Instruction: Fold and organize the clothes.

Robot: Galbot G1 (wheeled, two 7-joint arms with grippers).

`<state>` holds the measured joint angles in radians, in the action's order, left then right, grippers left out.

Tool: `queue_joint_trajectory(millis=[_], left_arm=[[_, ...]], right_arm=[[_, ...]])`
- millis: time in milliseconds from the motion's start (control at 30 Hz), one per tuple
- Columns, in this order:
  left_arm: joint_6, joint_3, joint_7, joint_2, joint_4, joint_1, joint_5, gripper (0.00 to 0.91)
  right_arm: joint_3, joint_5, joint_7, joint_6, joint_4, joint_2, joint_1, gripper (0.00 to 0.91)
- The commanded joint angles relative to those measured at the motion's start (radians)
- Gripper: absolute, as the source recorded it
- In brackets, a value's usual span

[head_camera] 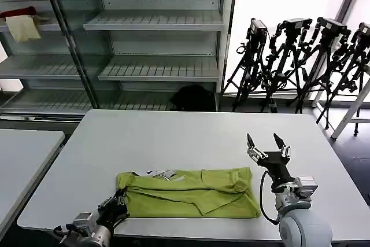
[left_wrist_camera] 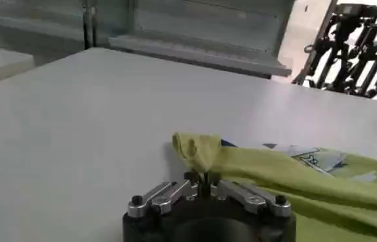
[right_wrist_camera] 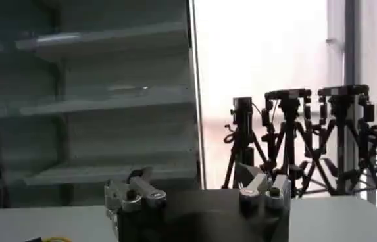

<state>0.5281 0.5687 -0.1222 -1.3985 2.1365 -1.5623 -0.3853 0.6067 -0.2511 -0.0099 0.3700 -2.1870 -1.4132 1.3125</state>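
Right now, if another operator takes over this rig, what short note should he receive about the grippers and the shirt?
Left gripper: shut on the edge of the lime-green cotton T-shirt, at the shirt's left end near the table's front edge.
Right gripper: open, empty, raised above the white table just past the shirt's right end.
Done: the shirt lies folded into a long band with part of its print showing.
Left: fold the band shorter, then tidy it.

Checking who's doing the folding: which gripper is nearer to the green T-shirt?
Left. The left gripper is shut on the green T-shirt partway along its left edge, while the right gripper is open, raised just past the shirt's right edge, not touching it.
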Motion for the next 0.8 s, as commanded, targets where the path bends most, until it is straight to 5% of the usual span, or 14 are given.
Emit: queue_joint_trajectory(millis=[33, 300, 633, 800], left_arm=[[-0.072, 0.024, -0.006, 0.014, -0.002, 0.009, 0.041, 0.000], [-0.130, 0.254, 0.162, 0.081, -0.002, 0.035, 0.227, 0.000], [-0.172, 0.561, 0.376, 0.426, -0.173, 0.117, 0.333, 0.000], [-0.168, 0.603, 0.383, 0.515, -0.183, 0.134, 0.371, 0.000]], right_arm=[[0.005, -0.001, 0.002, 0.000, 0.000, 0.002, -0.002, 0.907], [0.013, -0.003, 0.005, 0.000, 0.020, 0.006, -0.004, 0.907], [0.017, -0.009, 0.008, -0.007, 0.072, 0.011, -0.011, 0.907], [0.016, -0.008, 0.011, -0.005, 0.084, 0.012, -0.013, 0.907]])
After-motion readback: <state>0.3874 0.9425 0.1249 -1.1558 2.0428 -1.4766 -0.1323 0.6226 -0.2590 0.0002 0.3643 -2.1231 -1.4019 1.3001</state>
